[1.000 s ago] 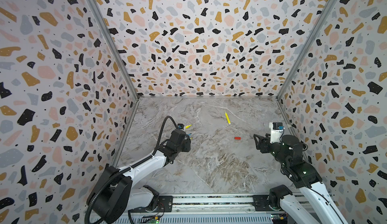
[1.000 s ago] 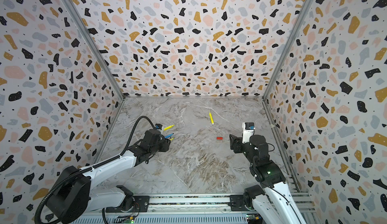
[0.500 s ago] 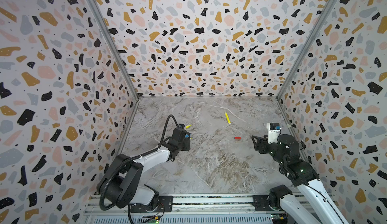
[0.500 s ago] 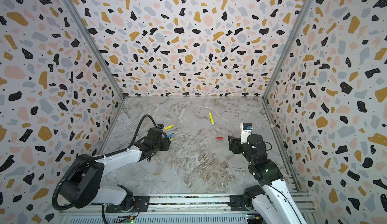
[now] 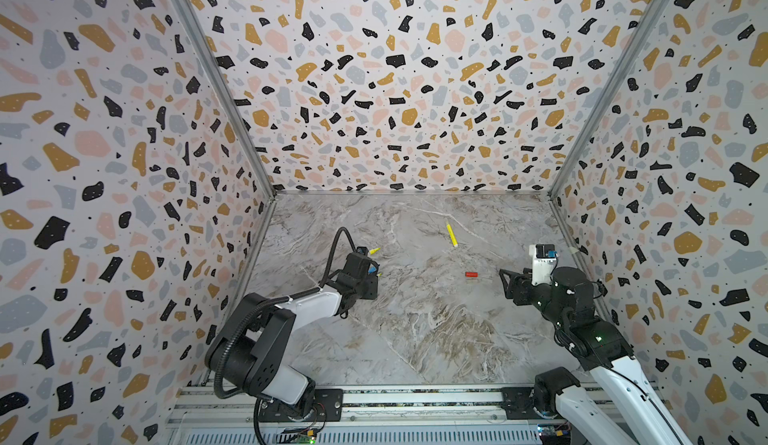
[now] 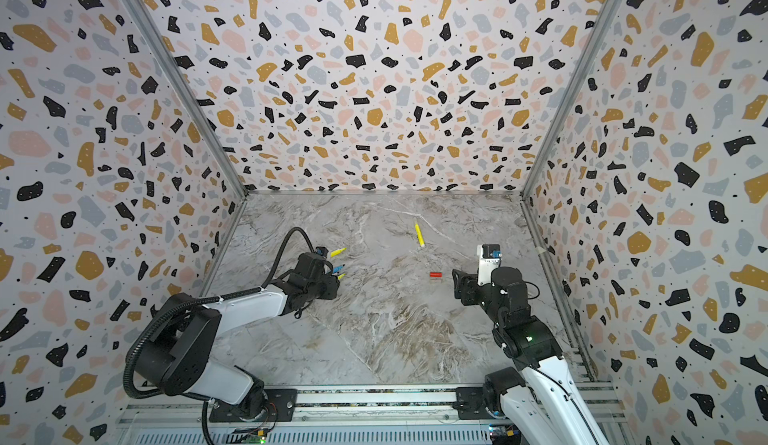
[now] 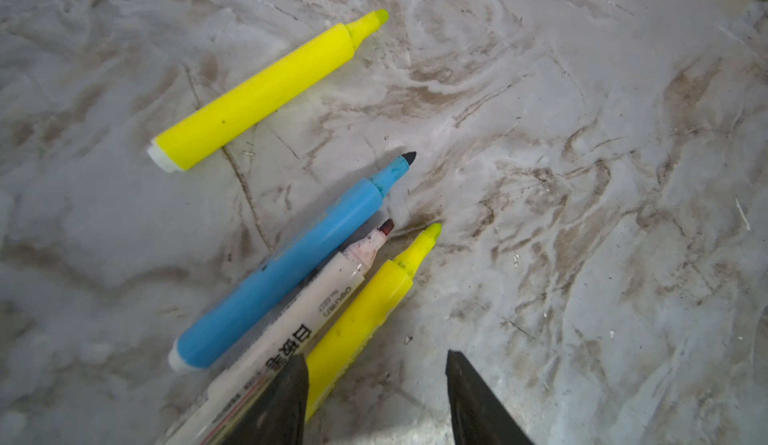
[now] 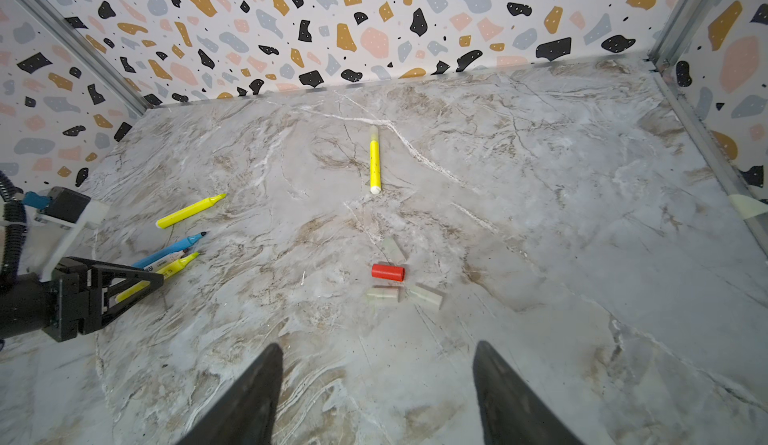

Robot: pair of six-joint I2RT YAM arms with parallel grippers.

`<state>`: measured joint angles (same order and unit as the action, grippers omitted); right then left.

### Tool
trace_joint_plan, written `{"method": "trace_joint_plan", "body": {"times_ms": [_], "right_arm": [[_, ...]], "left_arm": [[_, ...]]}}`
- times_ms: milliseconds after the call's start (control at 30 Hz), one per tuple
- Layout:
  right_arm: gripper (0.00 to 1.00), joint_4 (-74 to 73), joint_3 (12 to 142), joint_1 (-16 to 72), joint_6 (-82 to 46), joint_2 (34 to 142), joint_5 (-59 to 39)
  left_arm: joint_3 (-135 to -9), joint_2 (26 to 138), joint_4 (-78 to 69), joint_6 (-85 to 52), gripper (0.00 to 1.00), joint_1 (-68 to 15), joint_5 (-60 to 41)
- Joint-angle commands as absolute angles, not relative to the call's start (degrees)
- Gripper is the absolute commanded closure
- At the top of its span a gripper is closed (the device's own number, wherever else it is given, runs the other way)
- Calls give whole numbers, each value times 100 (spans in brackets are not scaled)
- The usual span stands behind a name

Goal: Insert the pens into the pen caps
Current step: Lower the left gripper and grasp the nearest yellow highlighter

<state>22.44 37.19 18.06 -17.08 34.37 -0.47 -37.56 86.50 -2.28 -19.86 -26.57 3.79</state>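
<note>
Three pens lie side by side at the left: a blue pen point(image 7: 291, 264), a white-barrelled pen point(image 7: 299, 330) and a yellow pen point(image 7: 365, 310). Another yellow pen point(image 7: 266, 93) lies just beyond them. My left gripper point(image 7: 376, 357) is open and low over them. The nearer yellow pen's rear end lies under one finger, which leaves the white pen mostly in view. A third yellow pen point(image 8: 375, 160) lies alone further back. A red pen cap point(image 8: 387, 271) lies mid-table among three pale pen caps point(image 8: 382, 295). My right gripper point(image 8: 378, 345) is open and empty, short of the caps.
Terrazzo-patterned walls close in the marble table point(image 5: 415, 339) on three sides. The left arm's cable point(image 5: 336, 239) loops above its wrist. The red cap point(image 5: 471, 274) and the lone yellow pen point(image 5: 451, 234) show in both top views, between the two grippers point(image 5: 370, 280) point(image 5: 507, 285).
The left arm's elbow and shoulder have swung forward while its gripper stayed at the pens, jaws slightly narrower. The right gripper has barely moved.
</note>
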Motion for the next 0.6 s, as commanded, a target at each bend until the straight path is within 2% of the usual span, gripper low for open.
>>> {"method": "trace_joint_plan", "body": {"times_ms": [0, 567], "right_arm": [[27, 2199, 3709, 1829, -1766, 3374, -49], [27, 2171, 3700, 1833, -1772, 3335, -79]], "left_arm": [[-3968, 8673, -344, -1855, 46, -2610, 307], [-4181, 8941, 21, -1648, 48, -2619, 461]]}}
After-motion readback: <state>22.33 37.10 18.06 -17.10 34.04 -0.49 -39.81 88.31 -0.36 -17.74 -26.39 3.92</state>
